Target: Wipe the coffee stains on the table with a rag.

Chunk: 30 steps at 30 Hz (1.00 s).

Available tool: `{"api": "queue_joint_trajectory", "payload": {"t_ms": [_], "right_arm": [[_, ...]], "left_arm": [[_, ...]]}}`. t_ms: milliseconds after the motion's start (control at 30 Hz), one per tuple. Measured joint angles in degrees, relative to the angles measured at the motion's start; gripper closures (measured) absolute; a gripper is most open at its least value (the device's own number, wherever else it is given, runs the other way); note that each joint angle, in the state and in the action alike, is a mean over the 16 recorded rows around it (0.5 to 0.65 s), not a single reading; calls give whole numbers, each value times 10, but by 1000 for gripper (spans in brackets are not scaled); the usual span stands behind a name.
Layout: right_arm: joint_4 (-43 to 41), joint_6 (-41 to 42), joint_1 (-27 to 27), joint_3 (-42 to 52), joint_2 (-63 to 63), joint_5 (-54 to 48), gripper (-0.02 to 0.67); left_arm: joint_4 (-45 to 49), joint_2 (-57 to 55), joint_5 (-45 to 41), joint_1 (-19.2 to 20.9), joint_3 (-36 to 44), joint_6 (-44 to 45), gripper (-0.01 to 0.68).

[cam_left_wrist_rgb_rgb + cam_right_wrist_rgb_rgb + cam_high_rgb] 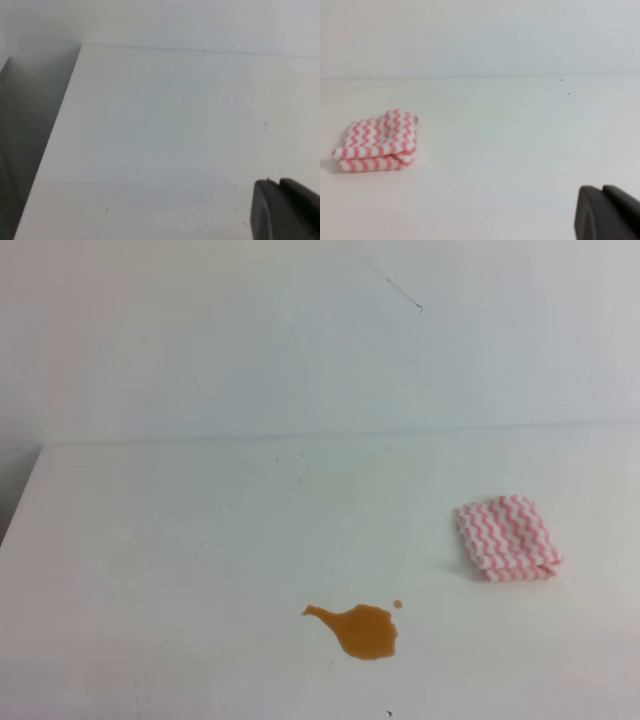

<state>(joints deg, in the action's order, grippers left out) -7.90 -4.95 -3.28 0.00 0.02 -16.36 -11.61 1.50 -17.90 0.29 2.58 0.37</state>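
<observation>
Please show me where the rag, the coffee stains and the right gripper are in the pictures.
rag (507, 538), exterior high view, middle of the folded cloth.
coffee stains (366, 630), exterior high view, middle of the puddle.
right gripper (602, 192), right wrist view, dark fingertips.

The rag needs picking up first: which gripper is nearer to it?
Right. The right gripper has the rag in view, ahead to its left; the left gripper sees only bare table.

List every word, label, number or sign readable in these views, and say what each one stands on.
None: no view shows any writing.
The rag bears only pink-red and white zigzag stripes.
The table is plain white, with only the coffee stains and tiny dark specks.
The wall bears no text.
</observation>
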Motion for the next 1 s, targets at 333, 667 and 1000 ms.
{"api": "queue_joint_trajectory", "payload": {"t_ms": [333, 667, 1000], "right_arm": [[-1, 0, 0, 0, 0, 8, 652], [-1, 0, 0, 0, 0, 6, 652], [-1, 0, 0, 0, 0, -6, 652]], "left_arm": [[0, 0, 0, 0, 0, 0, 672], [0, 0, 0, 0, 0, 0, 672], [0, 0, 0, 0, 0, 0, 672]]}}
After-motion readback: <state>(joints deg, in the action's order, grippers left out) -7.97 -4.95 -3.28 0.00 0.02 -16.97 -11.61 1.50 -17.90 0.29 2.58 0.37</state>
